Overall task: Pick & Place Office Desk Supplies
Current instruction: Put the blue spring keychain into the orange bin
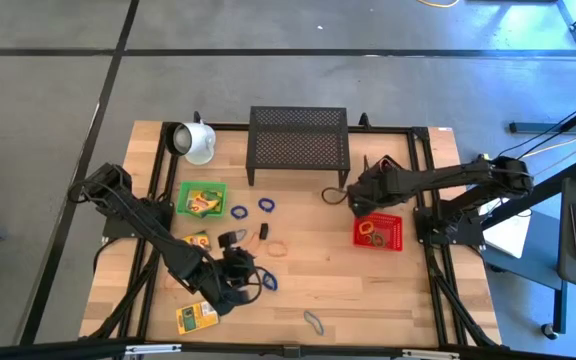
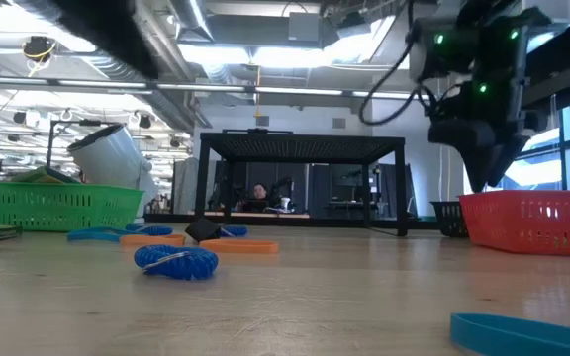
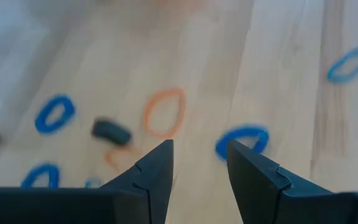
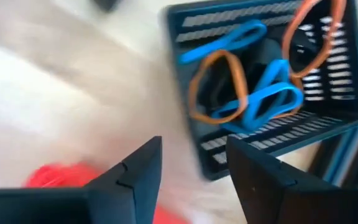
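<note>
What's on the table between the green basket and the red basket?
In the high view, between the green basket and the red basket lie two blue rubber bands, a small black block and orange bands, then bare wood.

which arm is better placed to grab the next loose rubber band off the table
Left. The left gripper hovers open over the loose blue band and orange band; the right gripper is at the red basket.
</note>
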`<state>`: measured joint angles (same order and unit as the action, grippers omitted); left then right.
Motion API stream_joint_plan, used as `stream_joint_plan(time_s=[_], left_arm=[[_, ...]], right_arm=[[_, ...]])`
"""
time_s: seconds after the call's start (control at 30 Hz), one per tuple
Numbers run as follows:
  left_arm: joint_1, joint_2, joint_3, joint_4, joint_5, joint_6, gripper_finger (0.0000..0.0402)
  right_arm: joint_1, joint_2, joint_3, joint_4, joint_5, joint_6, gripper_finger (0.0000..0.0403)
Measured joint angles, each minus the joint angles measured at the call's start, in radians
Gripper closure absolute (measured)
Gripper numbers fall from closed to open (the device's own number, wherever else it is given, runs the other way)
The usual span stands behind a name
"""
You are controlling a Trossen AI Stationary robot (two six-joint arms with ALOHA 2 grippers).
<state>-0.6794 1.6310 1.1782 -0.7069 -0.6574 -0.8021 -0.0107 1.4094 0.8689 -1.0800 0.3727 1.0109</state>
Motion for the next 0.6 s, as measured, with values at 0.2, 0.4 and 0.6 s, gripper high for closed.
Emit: stream_joint_plan(time_s=[0.2,0.4,0.6], left_arm=[[0.001,0.0,-0.061,-0.035,0.048,0.039,0.0258],[0.007,0.001,-0.205,0.209,0.167,0.229,0.0259],[0.022,0.001,-0.325,0.578,0.226,0.512,0.0259]], right_arm=[[0.139,0.0,0.087,0.003,0.002,0.059,0.0244],[0.275,-0.001,0.16,0.094,0.131,0.115,0.0256],[0.35,-0.001,0.164,0.351,0.334,0.106,0.0257]])
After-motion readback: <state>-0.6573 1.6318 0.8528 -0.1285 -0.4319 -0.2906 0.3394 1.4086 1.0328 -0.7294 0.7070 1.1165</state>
